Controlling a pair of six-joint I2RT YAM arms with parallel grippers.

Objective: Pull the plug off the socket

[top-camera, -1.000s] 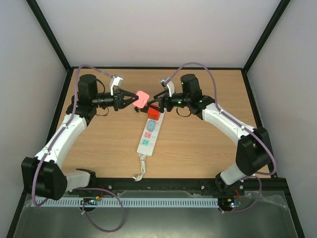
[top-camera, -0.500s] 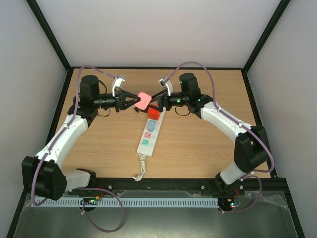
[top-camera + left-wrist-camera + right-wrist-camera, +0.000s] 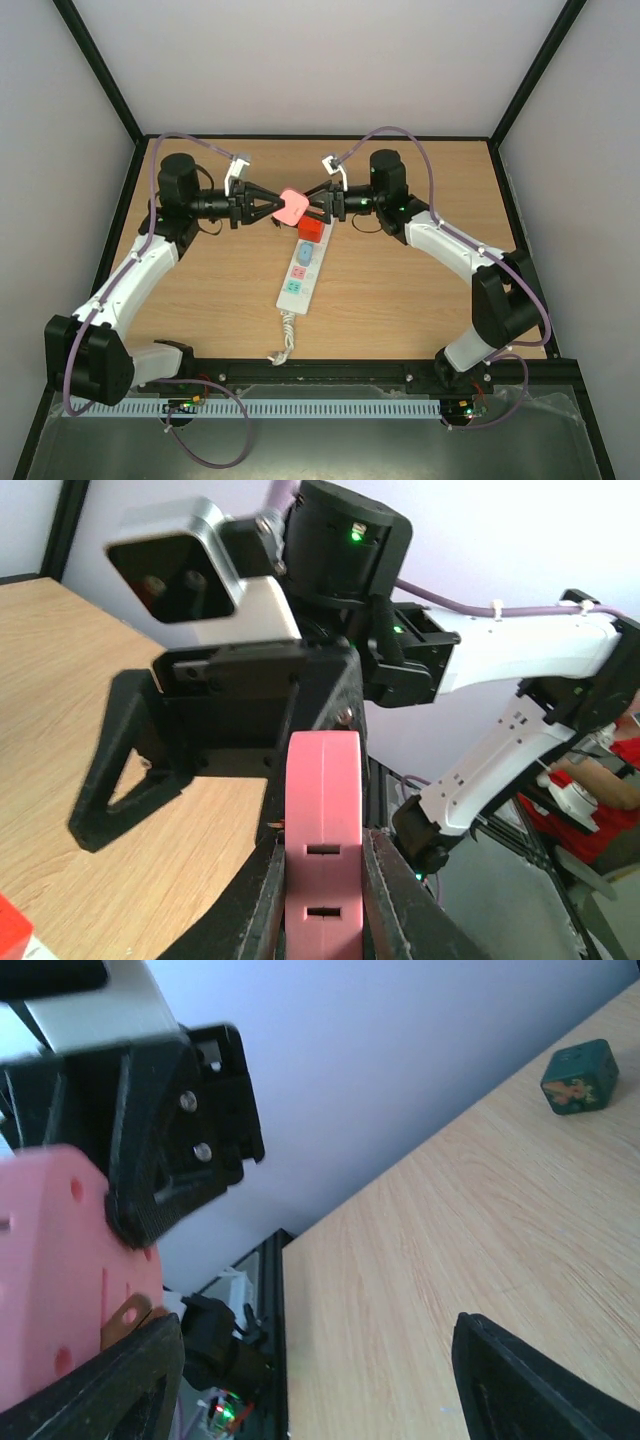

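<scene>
We see bare bench (image 3: 420, 290) both sides of socket (image 3: 297, 273), lying mid-frame in top view, cord end toward bottom. Left pincer (image 3: 272, 208) clamped on pink plug (image 3: 291, 207), just above socket's upper end. Right pincer (image 3: 318, 205) spread wide beside plug, gripping nothing. Red block (image 3: 311, 231) on socket's upper end. Green cube (image 3: 579, 1077) on bench, upper right of right wrist view.

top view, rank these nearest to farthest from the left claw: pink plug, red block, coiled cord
1. pink plug: clamped at the tips of the left claw.
2. red block: on the far end of the socket, just right of the claw.
3. cord: by the table's near edge.
</scene>
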